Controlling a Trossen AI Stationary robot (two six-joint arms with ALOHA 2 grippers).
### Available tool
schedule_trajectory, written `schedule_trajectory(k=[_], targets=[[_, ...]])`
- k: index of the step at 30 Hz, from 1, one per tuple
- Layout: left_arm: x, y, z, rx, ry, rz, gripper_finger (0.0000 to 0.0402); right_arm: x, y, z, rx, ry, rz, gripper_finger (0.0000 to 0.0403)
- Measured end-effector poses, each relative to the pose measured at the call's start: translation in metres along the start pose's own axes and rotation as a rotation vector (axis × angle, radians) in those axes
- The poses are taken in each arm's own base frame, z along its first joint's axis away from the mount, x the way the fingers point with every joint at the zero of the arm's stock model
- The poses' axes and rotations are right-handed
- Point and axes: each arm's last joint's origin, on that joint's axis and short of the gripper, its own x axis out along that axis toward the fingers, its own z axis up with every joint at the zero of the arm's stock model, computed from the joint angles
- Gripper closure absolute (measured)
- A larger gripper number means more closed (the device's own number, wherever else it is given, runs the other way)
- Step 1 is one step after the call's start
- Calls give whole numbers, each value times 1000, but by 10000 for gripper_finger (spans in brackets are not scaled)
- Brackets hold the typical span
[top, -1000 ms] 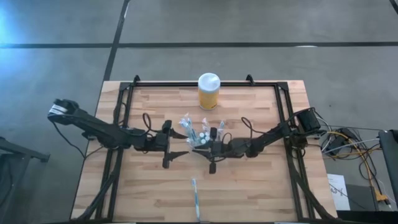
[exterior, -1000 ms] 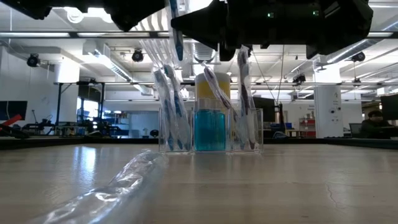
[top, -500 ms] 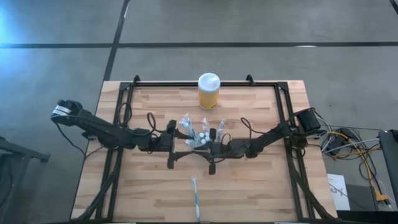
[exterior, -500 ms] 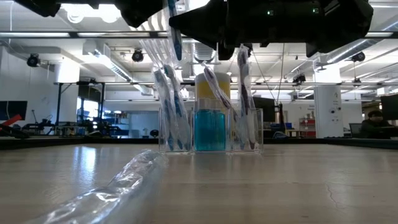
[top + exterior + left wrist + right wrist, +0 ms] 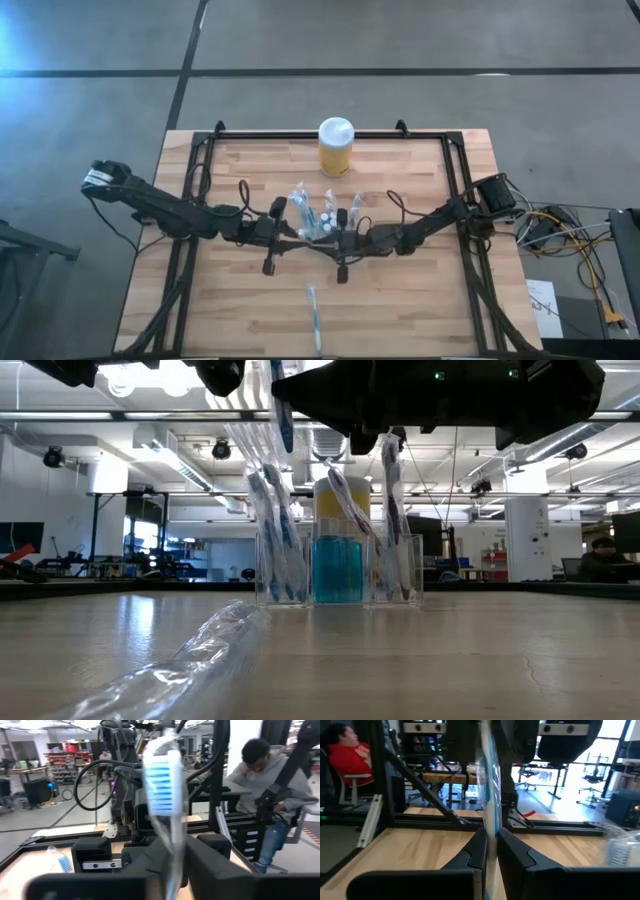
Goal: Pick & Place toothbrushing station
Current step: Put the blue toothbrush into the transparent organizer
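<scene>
Station: your toothbrushing station (image 5: 338, 568) stands mid-table, mid-frame, stocked | Left end effector (image 5: 170, 865): pinching a wrapped toothbrush (image 5: 161, 785) | Right end effector (image 5: 490, 851): pinching the same wrapped brush (image 5: 488, 785) | Left to do: seat that brush; one wrapped toothbrush (image 5: 313, 316) lies loose at lower centre.

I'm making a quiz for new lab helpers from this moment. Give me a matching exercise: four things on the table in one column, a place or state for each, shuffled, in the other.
Things:
1. yellow jar
2. toothbrushing station
3. wrapped toothbrush
4. left gripper

Places or states:
A. lies alone near the table's front edge
B. closed on a wrapped blue-bristled brush
C. stands mid-table, blue liquid in its middle compartment
D. stands by the table's far edge, white lid on

Pairs: 1-D, 2-C, 3-A, 4-B
</scene>
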Motion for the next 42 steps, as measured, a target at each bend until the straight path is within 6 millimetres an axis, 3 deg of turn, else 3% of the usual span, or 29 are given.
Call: schedule_trajectory(k=[3,10,15,20,25,32,37,42], targets=[[0,0,0,9,2,-13,384,0,1,0,6,2,6,373],[-10,1,11,24,-15,-34,384,-3,7,4,50,-8,14,309],[-38,5,31,21,-54,-30,384,-6,10,11,62,15,25,253],[-79,12,27,1,-55,-19,384,-22,11,28,88,45,44,235],[-119,17,2,-40,-63,-18,384,-56,10,52,22,45,158,264],[-156,22,-17,-71,-71,-12,384,-120,-23,74,56,-73,155,366],[-173,26,-19,-78,-82,42,384,-163,-39,68,91,-161,109,390],[-179,28,-27,-90,-25,77,384,-184,-46,51,123,-241,109,394]])
